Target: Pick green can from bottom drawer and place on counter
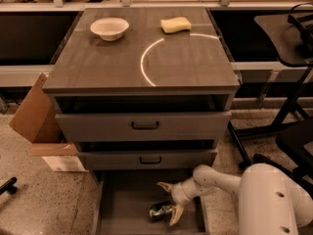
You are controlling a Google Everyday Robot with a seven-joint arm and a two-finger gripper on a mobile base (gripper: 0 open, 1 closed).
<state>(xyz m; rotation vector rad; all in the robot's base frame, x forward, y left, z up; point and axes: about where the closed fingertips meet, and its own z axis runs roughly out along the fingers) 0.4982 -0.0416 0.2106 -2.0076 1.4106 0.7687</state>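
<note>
The green can (160,211) lies on its side on the floor of the open bottom drawer (124,209), near its front right. My gripper (170,203) reaches down into the drawer from the right, open, with one fingertip behind the can and the other just right of it. The jaws straddle the can's right end without closing on it. The counter (107,62) is the dark wood-grain cabinet top with a thin white arc.
A white bowl (109,28) and a yellow sponge (176,24) sit at the back of the counter. The two upper drawers (145,126) stick out slightly. A cardboard box (36,116) stands left of the cabinet. Black chair legs (288,106) stand to the right.
</note>
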